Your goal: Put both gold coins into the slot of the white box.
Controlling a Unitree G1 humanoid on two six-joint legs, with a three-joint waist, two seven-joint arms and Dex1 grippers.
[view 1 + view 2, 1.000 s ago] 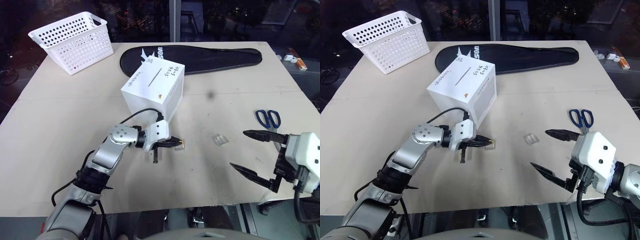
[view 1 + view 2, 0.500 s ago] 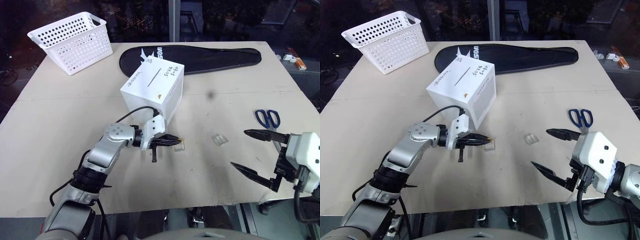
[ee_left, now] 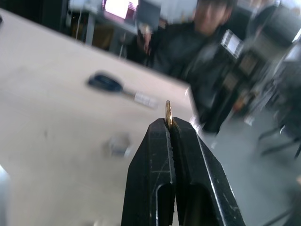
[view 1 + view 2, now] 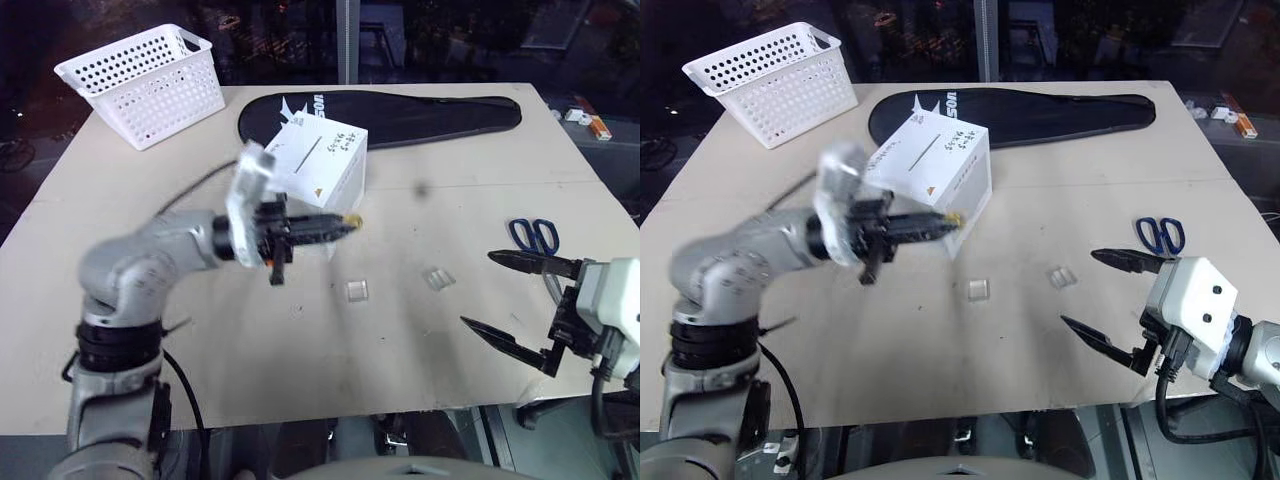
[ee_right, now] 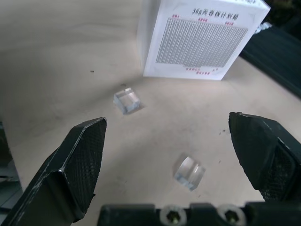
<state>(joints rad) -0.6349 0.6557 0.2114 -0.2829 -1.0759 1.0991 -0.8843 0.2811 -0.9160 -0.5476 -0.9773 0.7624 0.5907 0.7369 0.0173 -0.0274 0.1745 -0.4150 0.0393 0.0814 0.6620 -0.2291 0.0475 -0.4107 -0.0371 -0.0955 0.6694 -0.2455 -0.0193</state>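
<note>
Colours and patterns across the tabletop

A beige table [image 4: 470,170] is being shown under a white box [image 4: 322,170] marked with black handwriting, a dark slot [image 4: 310,152] and an orange triangle; its side panel is being seen as a fine grey grid with red marks. A gold coin [image 3: 168,113] is being pinched between black fingers [image 3: 155,160]. Two clear cases [image 5: 127,101] are lying mid-frame; blue-handled scissors [image 4: 536,237] at right, a white perforated basket [image 4: 145,82] upper left, a black bag [image 4: 420,112] at top.

Silver arms, white wrists, seemingly ribbed black jaws
</note>
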